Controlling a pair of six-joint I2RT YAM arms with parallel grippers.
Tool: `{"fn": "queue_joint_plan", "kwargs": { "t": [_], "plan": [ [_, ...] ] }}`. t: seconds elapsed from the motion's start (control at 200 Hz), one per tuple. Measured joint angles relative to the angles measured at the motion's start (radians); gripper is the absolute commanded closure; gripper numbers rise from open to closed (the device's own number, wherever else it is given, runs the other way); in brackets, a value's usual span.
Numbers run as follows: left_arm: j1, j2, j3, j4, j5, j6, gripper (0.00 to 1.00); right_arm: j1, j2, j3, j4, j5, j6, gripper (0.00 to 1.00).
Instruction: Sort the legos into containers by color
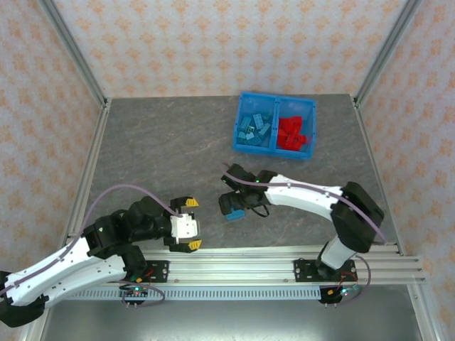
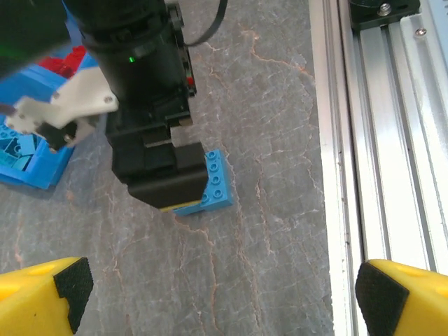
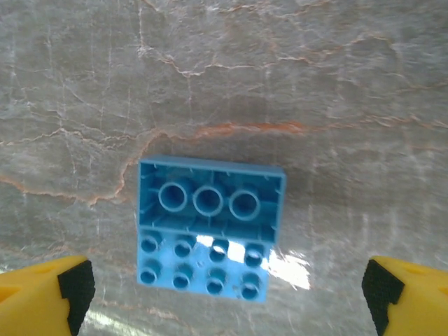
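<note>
One light blue lego (image 3: 210, 227) lies on the grey table, with a hollow underside and a studded face both showing. It is the same lego (image 1: 233, 214) near the table's middle front, and its studded corner (image 2: 217, 182) peeks out from under the right arm's black wrist. My right gripper (image 3: 224, 301) hangs open above it, its yellow fingers wide on either side and not touching it. My left gripper (image 1: 191, 225) stands open to the left of the lego with nothing between its fingers. The containers are one blue bin (image 1: 276, 99) at the back: blue legos (image 1: 256, 128) on the left, red legos (image 1: 293, 133) on the right.
The aluminium rail (image 1: 284, 259) with both arm bases runs along the near edge, and it shows as a rail (image 2: 392, 126) on the right of the left wrist view. Metal frame posts and patterned walls close in the table. Bare grey table surface (image 1: 163, 149) stretches left of the bin.
</note>
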Motion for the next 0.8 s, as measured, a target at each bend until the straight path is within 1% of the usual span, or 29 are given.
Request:
{"fn": "queue_joint_plan", "kwargs": {
  "t": [0.115,0.145,0.22,0.33,0.5,0.596,0.686,0.801],
  "plan": [
    [0.000,-0.043,-0.044,-0.013,-0.028,0.020,0.00,0.004,0.083,0.030,0.021,-0.001,-0.004,0.00],
    [0.000,-0.049,-0.052,-0.018,-0.034,0.026,0.00,0.004,0.103,0.035,0.029,-0.002,-0.004,0.02],
    [0.000,-0.054,-0.065,-0.026,-0.040,0.044,0.00,0.004,0.135,0.040,0.043,-0.001,-0.006,0.10],
    [0.000,-0.054,-0.073,-0.034,-0.042,0.069,0.00,0.004,0.170,0.047,0.056,0.000,-0.013,0.26],
    [0.000,-0.044,-0.075,-0.047,-0.046,0.097,0.00,0.004,0.177,0.055,0.047,0.022,-0.006,0.43],
    [0.000,-0.040,-0.075,-0.050,-0.045,0.105,0.00,0.004,0.177,0.058,0.054,0.027,0.005,0.47],
    [0.000,-0.040,-0.076,-0.051,-0.046,0.110,0.00,0.004,0.170,0.057,0.067,0.032,0.006,0.48],
    [0.000,-0.062,-0.080,-0.044,-0.057,0.110,0.00,0.003,0.096,0.055,0.071,0.064,0.010,0.48]
  ]
}}
